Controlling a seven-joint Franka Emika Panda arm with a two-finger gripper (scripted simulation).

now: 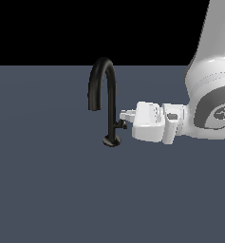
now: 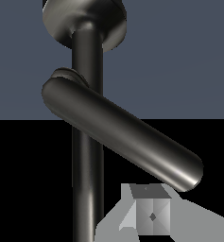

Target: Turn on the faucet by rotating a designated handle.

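Note:
The matte-black faucet (image 1: 112, 95) stands mid-scene with its arched spout curving toward the exterior view's left and a small round base (image 1: 112, 141). Its handle (image 1: 119, 124) is a short black rod low on the stem, on the exterior view's right side. My gripper (image 1: 126, 115) reaches in horizontally from the exterior view's right, its tips right beside the handle; I cannot tell if they touch. In the wrist view the handle (image 2: 123, 134) crosses the stem (image 2: 87, 165) at a slant, close above my fingertips (image 2: 151, 215). The fingers look shut together with nothing between them.
The faucet stands on a flat dark grey-blue surface (image 1: 47, 190). My white arm (image 1: 211, 95) fills the exterior view's upper right. Nothing else stands on the surface.

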